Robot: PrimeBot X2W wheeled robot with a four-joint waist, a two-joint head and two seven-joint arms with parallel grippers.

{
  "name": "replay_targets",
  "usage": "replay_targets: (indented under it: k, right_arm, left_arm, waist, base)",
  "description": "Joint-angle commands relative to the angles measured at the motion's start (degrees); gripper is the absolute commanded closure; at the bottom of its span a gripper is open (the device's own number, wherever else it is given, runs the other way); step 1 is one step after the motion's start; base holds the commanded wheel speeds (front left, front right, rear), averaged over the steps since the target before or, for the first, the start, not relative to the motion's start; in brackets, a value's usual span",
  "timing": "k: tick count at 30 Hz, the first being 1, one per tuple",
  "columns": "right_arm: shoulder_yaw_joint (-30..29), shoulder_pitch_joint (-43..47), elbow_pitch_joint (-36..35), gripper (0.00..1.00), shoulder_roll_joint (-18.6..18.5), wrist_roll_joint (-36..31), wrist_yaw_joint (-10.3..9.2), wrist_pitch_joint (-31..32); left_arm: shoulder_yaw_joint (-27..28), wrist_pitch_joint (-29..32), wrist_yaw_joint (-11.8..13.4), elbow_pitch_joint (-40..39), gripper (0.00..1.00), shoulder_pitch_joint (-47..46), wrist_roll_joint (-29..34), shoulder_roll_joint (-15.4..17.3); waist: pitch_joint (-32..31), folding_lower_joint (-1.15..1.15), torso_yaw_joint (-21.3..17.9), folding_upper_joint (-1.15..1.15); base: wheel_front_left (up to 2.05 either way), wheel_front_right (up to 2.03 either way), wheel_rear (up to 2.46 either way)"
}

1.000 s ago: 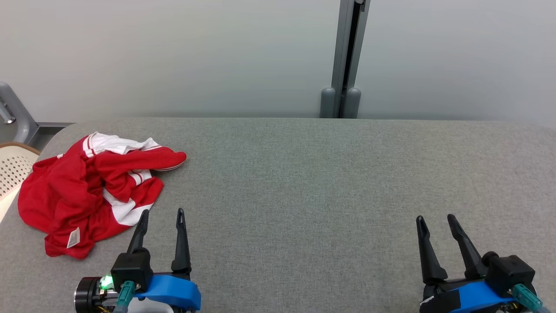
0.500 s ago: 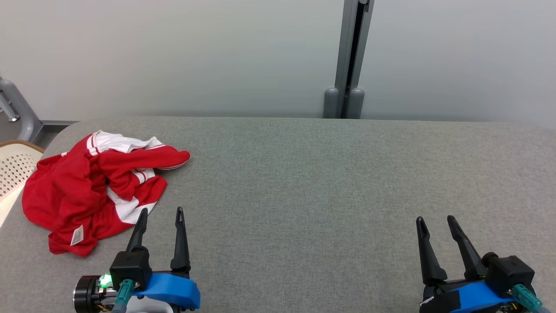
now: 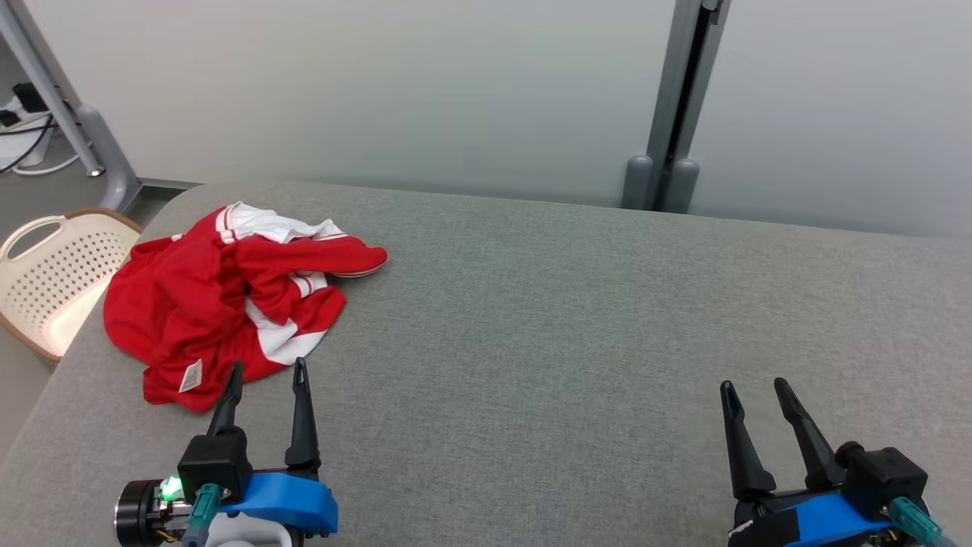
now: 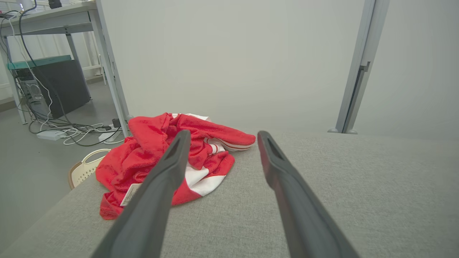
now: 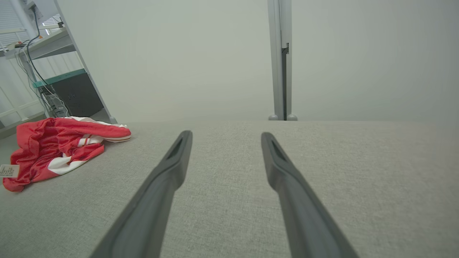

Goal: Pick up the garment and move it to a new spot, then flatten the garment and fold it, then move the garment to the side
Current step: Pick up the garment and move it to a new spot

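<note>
The garment [image 3: 228, 300] is red with white panels and stripes. It lies crumpled at the far left of the grey table [image 3: 569, 304], a white label turned up at its near edge. My left gripper [image 3: 268, 368] stands open just short of that near edge, touching nothing. In the left wrist view the garment [image 4: 150, 150] sits ahead and left, partly behind one finger, and the left gripper [image 4: 220, 135] holds nothing. My right gripper [image 3: 750, 386] is open at the lower right, far from the cloth. The right wrist view has the garment [image 5: 53, 147] at its left and the right gripper [image 5: 226, 135] over bare table.
A cream perforated basket [image 3: 45, 273] stands on the floor beside the table's left end. A grey post [image 3: 676, 106] rises against the pale wall behind the table. Metal desk legs and cables [image 4: 71, 129] lie on the floor beyond the left edge.
The head camera has turned left, so the whole picture shifted right and the basket shows more. The left gripper's tips now sit closer to the garment's near edge. Both grippers stay open.
</note>
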Motion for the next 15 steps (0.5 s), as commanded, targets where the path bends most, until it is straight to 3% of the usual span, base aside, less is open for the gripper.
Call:
replay_targets:
  k: [1, 15]
  right_arm:
    - [-0.1, 0.4, 0.0, 0.00, -0.3, 0.0, 0.00, -0.3]
    - [-0.1, -0.6, 0.1, 0.00, -0.3, -0.2, 0.00, -0.3]
  left_arm:
    - [0.1, -0.2, 0.2, 0.1, 0.00, -0.7, -0.4, 0.3]
    - [1.8, -0.2, 0.8, -0.5, 0.00, -0.8, -1.3, 1.4]
  waist:
    - [0.6, 0.00, 1.2, 0.00]
    - [1.8, 0.00, 10.7, 0.00]
  base:
    - [0.00, 0.00, 0.00]
    - [0.00, 0.00, 0.00]
